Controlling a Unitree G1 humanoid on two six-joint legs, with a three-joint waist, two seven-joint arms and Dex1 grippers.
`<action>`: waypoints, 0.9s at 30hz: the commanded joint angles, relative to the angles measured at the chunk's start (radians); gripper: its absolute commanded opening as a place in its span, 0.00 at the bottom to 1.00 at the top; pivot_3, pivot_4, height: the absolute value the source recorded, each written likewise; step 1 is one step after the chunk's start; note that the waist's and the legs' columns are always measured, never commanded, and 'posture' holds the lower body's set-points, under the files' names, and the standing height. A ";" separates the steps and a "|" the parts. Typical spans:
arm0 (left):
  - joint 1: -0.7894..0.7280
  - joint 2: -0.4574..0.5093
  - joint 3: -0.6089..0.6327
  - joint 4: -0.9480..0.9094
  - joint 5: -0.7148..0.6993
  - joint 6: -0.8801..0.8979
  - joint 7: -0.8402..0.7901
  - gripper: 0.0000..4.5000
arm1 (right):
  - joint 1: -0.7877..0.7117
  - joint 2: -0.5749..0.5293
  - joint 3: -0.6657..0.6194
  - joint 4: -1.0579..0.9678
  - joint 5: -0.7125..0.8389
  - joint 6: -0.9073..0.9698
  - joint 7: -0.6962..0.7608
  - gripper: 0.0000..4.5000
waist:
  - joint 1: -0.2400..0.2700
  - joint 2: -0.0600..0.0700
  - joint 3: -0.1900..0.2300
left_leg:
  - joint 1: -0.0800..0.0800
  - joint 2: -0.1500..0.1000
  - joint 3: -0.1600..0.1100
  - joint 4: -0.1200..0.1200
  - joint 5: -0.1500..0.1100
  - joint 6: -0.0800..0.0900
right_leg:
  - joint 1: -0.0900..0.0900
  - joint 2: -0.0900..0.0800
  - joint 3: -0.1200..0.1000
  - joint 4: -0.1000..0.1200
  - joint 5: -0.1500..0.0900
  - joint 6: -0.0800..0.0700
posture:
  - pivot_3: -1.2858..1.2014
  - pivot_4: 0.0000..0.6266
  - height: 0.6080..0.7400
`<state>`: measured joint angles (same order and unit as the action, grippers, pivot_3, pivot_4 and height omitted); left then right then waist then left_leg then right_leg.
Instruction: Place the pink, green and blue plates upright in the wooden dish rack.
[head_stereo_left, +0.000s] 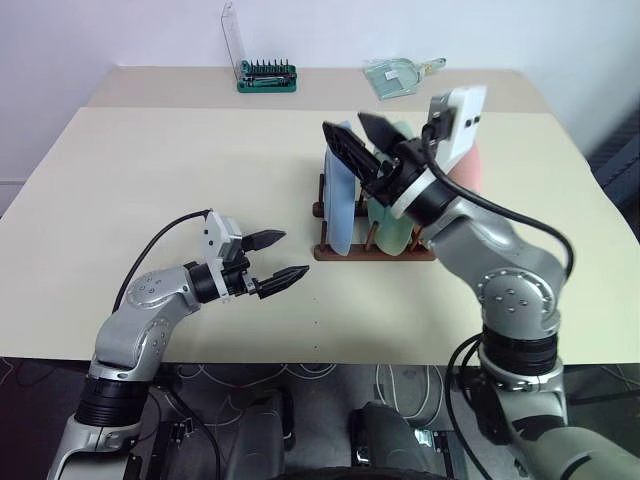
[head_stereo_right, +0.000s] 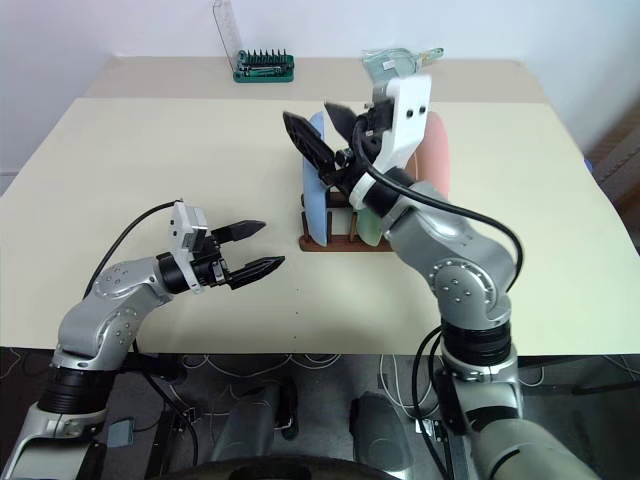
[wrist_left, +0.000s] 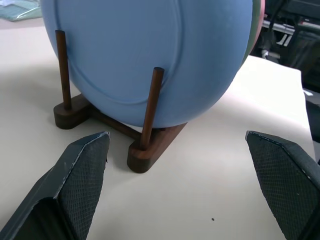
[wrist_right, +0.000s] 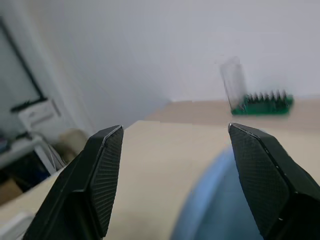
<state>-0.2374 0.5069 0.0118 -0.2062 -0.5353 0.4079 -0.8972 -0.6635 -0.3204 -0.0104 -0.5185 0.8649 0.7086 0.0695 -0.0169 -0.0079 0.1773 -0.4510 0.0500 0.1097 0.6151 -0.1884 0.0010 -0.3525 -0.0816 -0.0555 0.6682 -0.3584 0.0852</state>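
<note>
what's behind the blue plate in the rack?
The green plate stands directly behind the blue plate in the wooden dish rack, then the pink plate. The right arm covers much of both, so their seating between the pegs cannot be seen.

A cream table stands against a plain white wall. Well beyond the grippers, at the table's far edge, sit a green screwdriver-bit set with its clear lid raised and a clear plastic packet. Cables trail over the dark floor below.
</note>
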 joint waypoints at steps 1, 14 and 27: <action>0.006 -0.003 0.005 -0.009 0.003 -0.028 -0.009 1.00 | -0.019 -0.081 -0.060 -0.101 -0.013 -0.037 0.088 0.75 | 0.003 0.000 0.000 | 0.000 0.000 0.000 0.000 0.000 0.000 | 0.000 0.000 0.000 0.000 0.000 0.000 | 0.52 0.24 0.94; -0.053 0.017 0.074 0.212 0.085 -0.137 0.019 1.00 | 0.506 -0.393 -0.660 0.076 -0.115 -0.175 0.365 0.75 | 0.019 -0.001 -0.001 | 0.001 0.000 0.001 0.000 -0.001 0.003 | 0.002 0.001 0.000 -0.001 0.000 0.000 | 0.52 0.24 0.94; -0.019 0.049 0.065 0.269 0.157 -0.167 0.021 1.00 | 0.794 -0.301 -0.515 0.311 -0.370 -0.412 0.502 0.75 | 0.001 0.000 -0.001 | 0.007 0.000 0.002 0.000 -0.001 0.003 | 0.006 0.001 0.001 -0.001 0.000 0.000 | 0.52 0.24 0.94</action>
<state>-0.2612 0.5477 0.0633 0.1030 -0.3795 0.2493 -0.8732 0.1364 -0.6258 -0.5189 -0.2108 0.5007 0.3266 0.5590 -0.0156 -0.0083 0.1765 -0.4435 0.0500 0.1114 0.6149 -0.1891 0.0030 -0.3461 -0.0810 -0.0549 0.6672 -0.3584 0.0855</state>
